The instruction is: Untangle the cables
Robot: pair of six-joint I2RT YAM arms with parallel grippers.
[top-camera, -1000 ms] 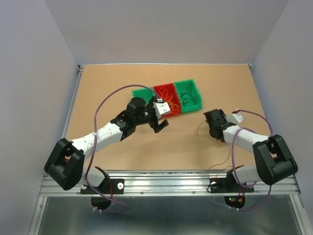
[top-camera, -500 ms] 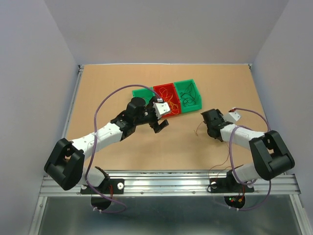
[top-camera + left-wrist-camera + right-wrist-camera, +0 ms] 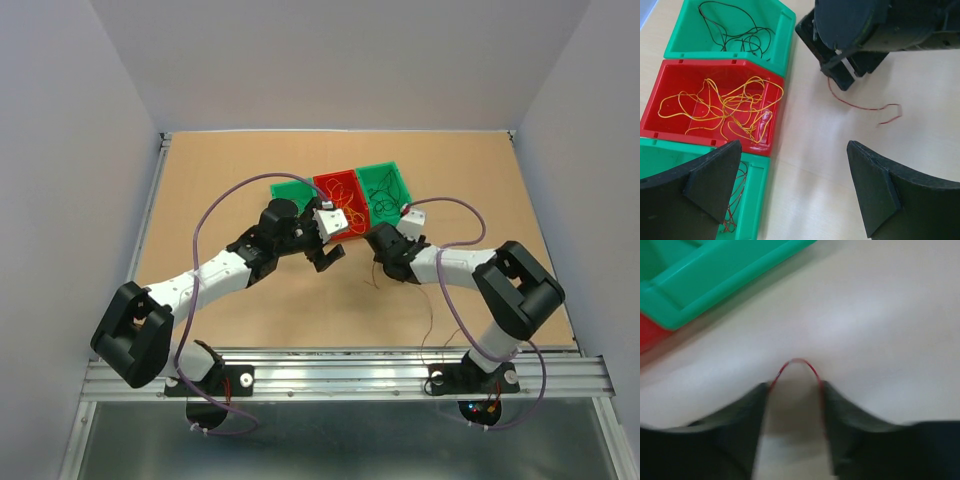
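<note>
Thin curly red wire strand is looped between parted right gripper fingers; red plastic bin at 9 o'clock, bare tabletop at 6; left gripper spread wide.

**Right wrist view** — blurred throughout.
- right gripper: fingers smeared and cut off by the bottom edge.
- red wire: only a small arch shows between the fingers. Both ends are hidden behind them, and whether it touches them cannot be told.
- green bin: cut by the top and left edges.
- red bin: a sliver at the left edge.

**Left wrist view**
- left gripper: fingers cut off by the bottom edge.
- nearest green bin and its dark red strands: partly behind one finger.

**Top view** — the strands in the bins are too small to tell apart.
</note>
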